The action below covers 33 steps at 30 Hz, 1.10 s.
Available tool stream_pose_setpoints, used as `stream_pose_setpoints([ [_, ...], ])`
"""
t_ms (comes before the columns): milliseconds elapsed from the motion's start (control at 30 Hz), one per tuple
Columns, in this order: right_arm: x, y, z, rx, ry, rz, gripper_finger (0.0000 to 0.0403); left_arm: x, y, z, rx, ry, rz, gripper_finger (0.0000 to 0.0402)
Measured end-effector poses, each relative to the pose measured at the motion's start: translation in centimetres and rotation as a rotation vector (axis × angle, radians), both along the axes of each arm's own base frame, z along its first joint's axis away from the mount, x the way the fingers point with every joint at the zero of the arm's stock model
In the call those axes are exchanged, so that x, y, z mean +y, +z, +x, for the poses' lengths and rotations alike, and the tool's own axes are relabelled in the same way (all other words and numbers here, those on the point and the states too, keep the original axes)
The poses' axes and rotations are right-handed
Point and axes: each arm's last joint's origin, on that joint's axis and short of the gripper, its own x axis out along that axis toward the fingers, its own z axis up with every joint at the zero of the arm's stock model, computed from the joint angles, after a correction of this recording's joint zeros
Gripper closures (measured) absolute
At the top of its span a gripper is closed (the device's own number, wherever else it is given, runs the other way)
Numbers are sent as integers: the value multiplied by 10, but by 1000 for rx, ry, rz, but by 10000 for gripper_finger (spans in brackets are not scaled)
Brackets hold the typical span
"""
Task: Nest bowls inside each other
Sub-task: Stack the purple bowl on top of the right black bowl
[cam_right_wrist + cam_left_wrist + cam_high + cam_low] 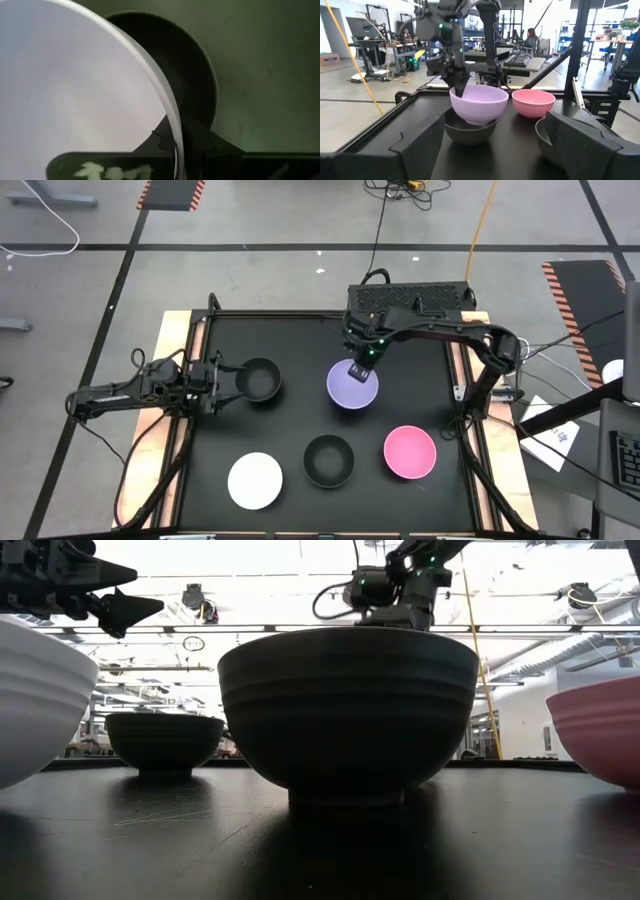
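High view — apparently five bowls (410,452), two black.

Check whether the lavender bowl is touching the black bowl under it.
Cannot tell. In the left wrist view the lavender bowl, gripped at its rim by the right tool, is held mostly above the black bowl, whose rim hides any contact or gap.
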Motion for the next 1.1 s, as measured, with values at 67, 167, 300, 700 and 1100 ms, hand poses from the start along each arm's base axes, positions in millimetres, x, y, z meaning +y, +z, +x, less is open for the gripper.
stream_pose_setpoints([
  [67, -1, -7, 3, 19, -1, 4, 403, 0, 0, 0, 0, 0, 0, 52],
  [167, -2, -12, 6, 33, -1, 9, 403, 0, 0, 0, 2, 0, 4, 52],
  [300, -3, -11, 7, 37, -3, -13, 403, 0, 0, 0, 5, 0, 6, 52],
  [700, -5, -23, 9, 109, -24, -9, 403, 0, -2, 0, 21, 1, 20, 52],
  [1100, -8, -32, 17, 80, -26, -11, 403, 0, -3, 0, 30, -9, 18, 52],
])
